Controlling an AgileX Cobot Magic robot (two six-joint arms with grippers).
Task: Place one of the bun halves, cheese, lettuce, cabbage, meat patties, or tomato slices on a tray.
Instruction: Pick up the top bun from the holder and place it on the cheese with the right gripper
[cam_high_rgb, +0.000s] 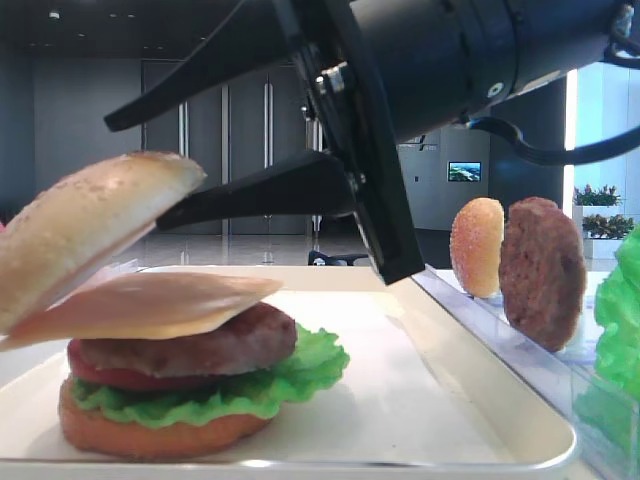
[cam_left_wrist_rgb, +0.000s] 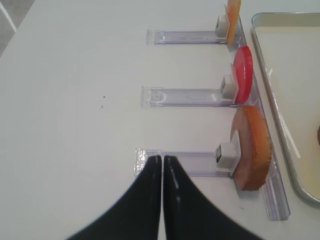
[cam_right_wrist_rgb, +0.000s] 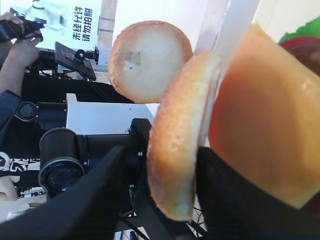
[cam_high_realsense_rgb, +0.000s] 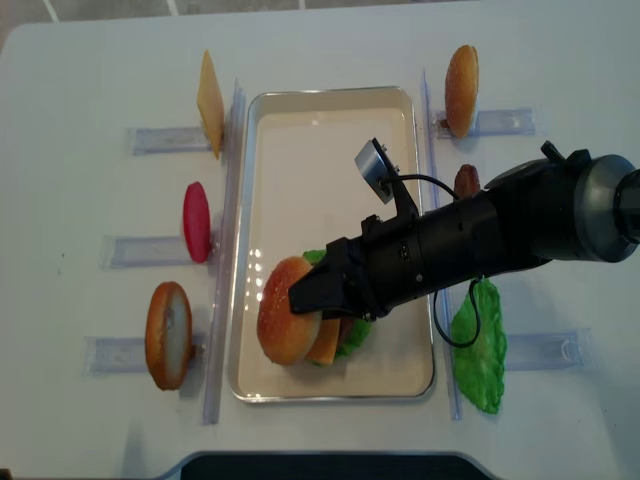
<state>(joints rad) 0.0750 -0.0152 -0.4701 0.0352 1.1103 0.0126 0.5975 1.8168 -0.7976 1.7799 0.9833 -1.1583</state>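
Our right claw (cam_high_rgb: 165, 170) straddles the tilted bun top (cam_high_rgb: 85, 225), fingers parted, over the cheese (cam_high_rgb: 150, 305) to cap the stack; our left claw (cam_left_wrist_rgb: 162, 165) rests closed.

Bun top (cam_high_realsense_rgb: 284, 322) atop stack in tray (cam_high_realsense_rgb: 330, 130), racks (cam_high_realsense_rgb: 225, 250) both sides.

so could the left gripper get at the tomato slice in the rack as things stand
Probably yes. The left gripper, shut, hovers over bare table beside the clear rack, and the tomato slice stands upright one slot over, with nothing between them.
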